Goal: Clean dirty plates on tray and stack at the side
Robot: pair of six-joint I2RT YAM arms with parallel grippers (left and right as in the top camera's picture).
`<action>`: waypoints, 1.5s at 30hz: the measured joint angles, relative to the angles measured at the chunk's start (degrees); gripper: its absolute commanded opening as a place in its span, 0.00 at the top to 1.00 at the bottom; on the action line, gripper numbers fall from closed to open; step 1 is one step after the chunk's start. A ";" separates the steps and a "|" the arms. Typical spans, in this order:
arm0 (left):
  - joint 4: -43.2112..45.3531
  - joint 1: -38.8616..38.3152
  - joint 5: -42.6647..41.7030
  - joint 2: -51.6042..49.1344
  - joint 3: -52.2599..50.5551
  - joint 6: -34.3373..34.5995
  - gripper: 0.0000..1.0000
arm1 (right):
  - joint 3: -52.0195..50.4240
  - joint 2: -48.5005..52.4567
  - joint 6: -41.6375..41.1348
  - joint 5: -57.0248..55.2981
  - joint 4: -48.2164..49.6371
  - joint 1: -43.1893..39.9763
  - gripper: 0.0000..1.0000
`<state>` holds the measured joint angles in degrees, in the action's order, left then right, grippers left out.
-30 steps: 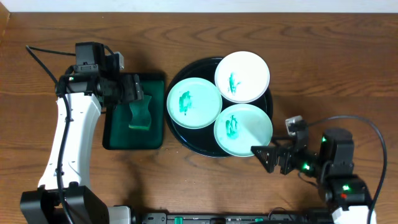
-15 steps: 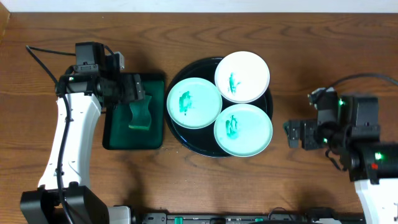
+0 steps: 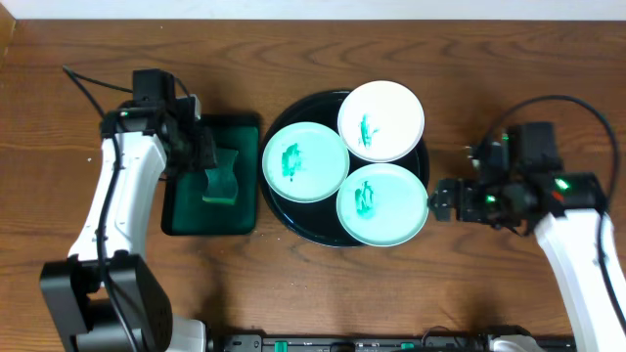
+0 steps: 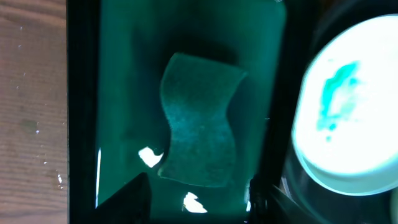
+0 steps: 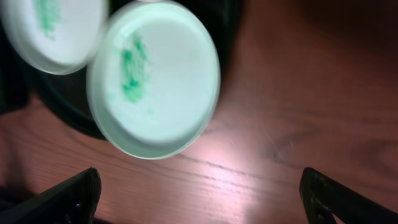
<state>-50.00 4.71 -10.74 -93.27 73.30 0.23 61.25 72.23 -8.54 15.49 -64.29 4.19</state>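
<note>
Left gripper point(image 4: 198, 200) hangs spread astride the wavy green sponge point(image 4: 200, 119) in the dark green rectangular tray point(image 3: 181, 210). Right gripper point(image 3: 441, 199) gapes wide, just right of the near paint-smeared mint round plate point(image 3: 382, 203).

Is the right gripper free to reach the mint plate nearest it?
Probably yes: the right gripper, jaws open, faces the mint plate side-on, with only bare table between them.

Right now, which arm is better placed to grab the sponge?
Left. The left hand is above the sponge in the green tray, open; the right hand is far off, beside a mint plate.
</note>
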 measured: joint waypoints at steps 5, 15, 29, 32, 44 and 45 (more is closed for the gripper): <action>-0.02 -2.19 4.37 -0.90 -0.26 -0.13 0.48 | 0.42 9.20 -0.98 -2.95 1.60 7.30 0.01; 0.70 -5.68 7.08 -0.90 -0.31 -0.28 0.37 | 5.33 17.42 -4.50 -12.57 17.22 25.07 0.01; 0.98 -5.68 7.72 -0.90 -0.31 -0.28 0.48 | 5.44 28.61 -24.09 -10.84 33.40 26.69 0.27; 0.98 -5.68 7.74 -0.90 -0.31 -0.26 0.48 | 5.44 31.36 -26.88 -8.48 34.82 26.69 0.31; 0.98 -5.68 7.74 -0.90 -0.31 -0.28 0.48 | 5.44 33.14 -32.46 -5.49 42.93 26.69 0.34; 0.96 -5.68 7.74 -0.90 -0.31 -0.26 0.48 | 5.44 33.14 -32.61 -5.31 43.36 26.69 0.33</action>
<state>-49.04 -0.97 -3.01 -94.17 72.99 -0.03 66.70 105.36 -41.15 10.17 -20.93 30.87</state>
